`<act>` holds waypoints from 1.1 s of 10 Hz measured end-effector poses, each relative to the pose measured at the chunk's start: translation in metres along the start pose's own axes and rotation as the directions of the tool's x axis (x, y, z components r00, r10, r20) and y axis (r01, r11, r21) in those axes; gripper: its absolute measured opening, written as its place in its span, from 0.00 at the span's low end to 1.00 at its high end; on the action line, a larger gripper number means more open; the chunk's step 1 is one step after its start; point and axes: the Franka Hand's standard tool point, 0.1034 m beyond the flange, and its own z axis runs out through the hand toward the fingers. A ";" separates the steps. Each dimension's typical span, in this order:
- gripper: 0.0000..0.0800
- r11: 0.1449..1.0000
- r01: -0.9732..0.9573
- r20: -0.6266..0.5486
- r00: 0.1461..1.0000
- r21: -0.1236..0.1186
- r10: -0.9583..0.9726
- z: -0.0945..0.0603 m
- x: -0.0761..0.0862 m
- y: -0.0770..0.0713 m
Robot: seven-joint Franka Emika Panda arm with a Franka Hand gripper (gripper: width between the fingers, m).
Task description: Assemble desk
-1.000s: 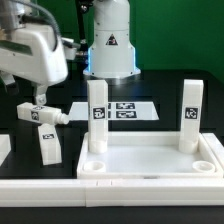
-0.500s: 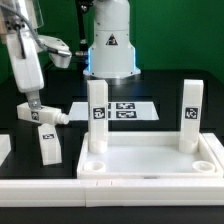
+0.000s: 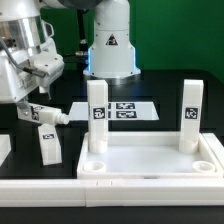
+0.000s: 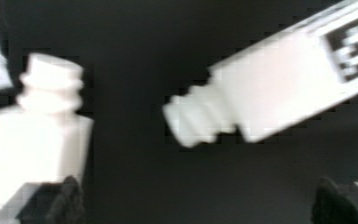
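Tool (image 4: 202,198): jaws spread wide and holding nothing. It hangs over the two loose legs, toward the tabletop (image 3: 65,140) edge on the exterior view's left.

Desk panel (image 3: 150,158): white and rimmed, lying flat along the near edge in the exterior view.

First fitted leg (image 3: 97,112) and second fitted leg (image 3: 190,112): both upright in the panel's two far corner sockets.

Tagged loose leg (image 4: 282,75) and second loose leg (image 4: 43,130): both lying on their sides on the tabletop, apart from the panel. Their ridged peg ends are near each other but not touching.

Marker board (image 3: 125,110): lies flat behind the panel.

Step in hand: judged to be the approach for a third leg, with half the legs seated. The wrist view is blurred, so the chosen leg is uncertain.

Next move calls for: descending, centring the jaws across one leg's square body, closing, then lifting it, turning it upright and seating its peg in a near corner socket.
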 end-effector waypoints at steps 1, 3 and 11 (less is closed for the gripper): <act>0.81 1.000 -0.024 0.001 1.000 -0.001 0.024 0.001 -0.001 0.000; 0.81 1.000 -0.023 0.003 1.000 -0.001 0.023 0.002 0.000 0.001; 0.81 0.995 -0.097 0.009 0.995 0.000 0.097 0.008 -0.006 0.002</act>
